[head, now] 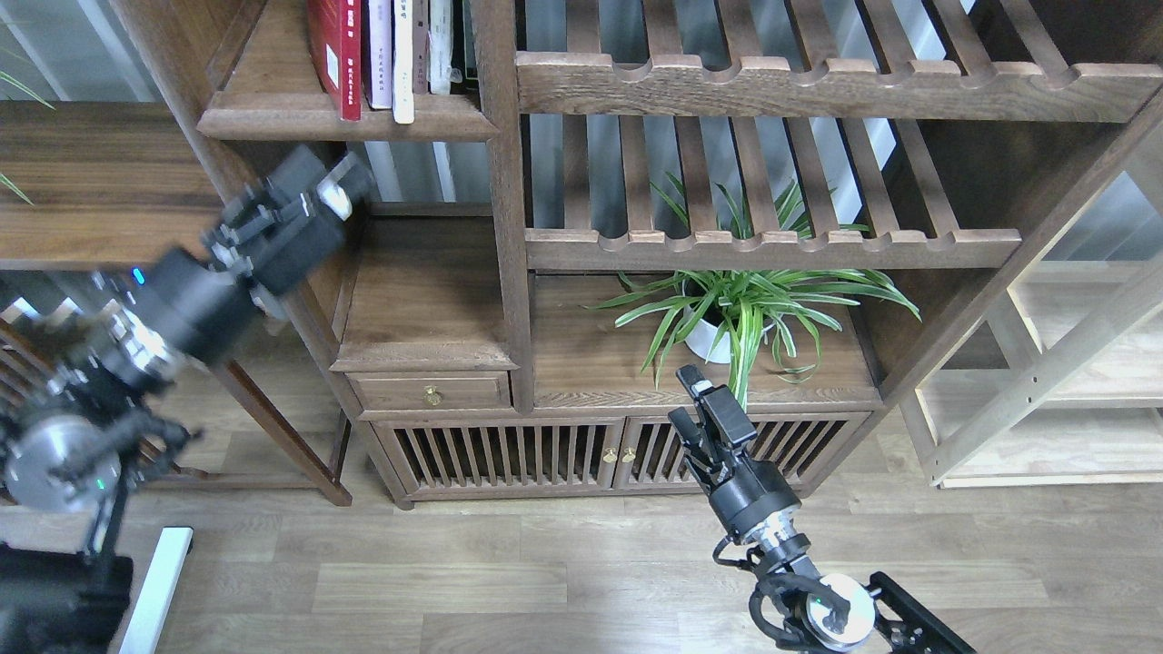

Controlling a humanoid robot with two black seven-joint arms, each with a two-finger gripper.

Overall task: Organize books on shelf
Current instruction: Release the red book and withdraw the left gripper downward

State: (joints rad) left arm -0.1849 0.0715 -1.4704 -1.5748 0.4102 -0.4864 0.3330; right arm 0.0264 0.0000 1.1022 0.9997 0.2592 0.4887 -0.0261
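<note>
Several books stand upright on the dark-brown shelf (273,118) at the top left, cut off by the frame's top edge. The thick red book (338,54) is leftmost and the pale lavender book (379,50) stands beside it. White spines (404,54) follow to the right. No yellow-green cover shows. My left gripper (329,186) is blurred, just below the shelf board's underside and holding nothing that I can see. My right gripper (698,392) is low, in front of the cabinet top by the plant, and empty.
A potted spider plant (736,313) sits on the cabinet top right behind my right gripper. Slatted racks with scalloped rails (772,247) fill the middle and right. A small drawer (432,392) and slatted doors sit below. A side table (100,173) stands at the left and a light wooden frame (1045,381) at the right.
</note>
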